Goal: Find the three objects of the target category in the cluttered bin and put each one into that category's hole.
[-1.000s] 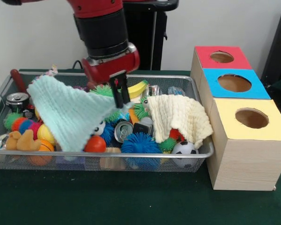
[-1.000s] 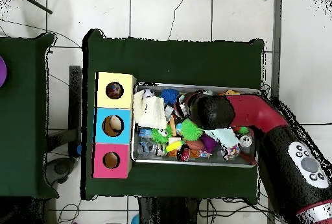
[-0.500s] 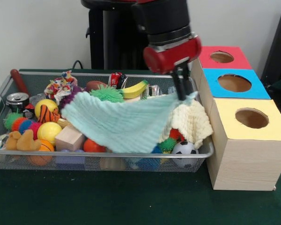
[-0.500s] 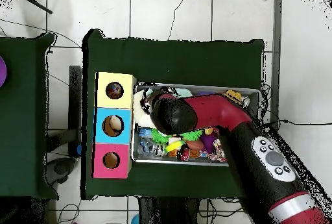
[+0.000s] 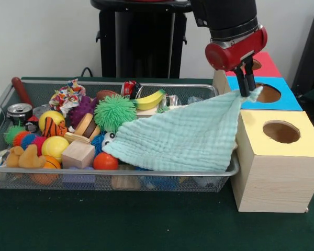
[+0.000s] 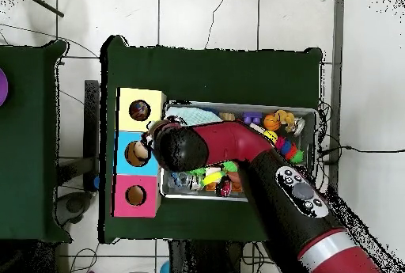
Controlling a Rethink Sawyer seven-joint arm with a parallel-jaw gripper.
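Transport step: gripper (image 5: 244, 83) fingers are pinching the cloth (image 5: 183, 137) corner beside the blue hole (image 5: 267, 93) at 9 o'clock in the front view; next, centring and releasing

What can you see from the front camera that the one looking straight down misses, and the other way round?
Only the front view shows the claw pinching a corner of the mint green cloth, which drapes over the wire bin. Only the overhead view shows the tiled floor and things inside the holes, like the yellow box's. Both show the red arm, toys and three coloured boxes.

Bin contents beneath mint cloth (image 5: 188, 136)
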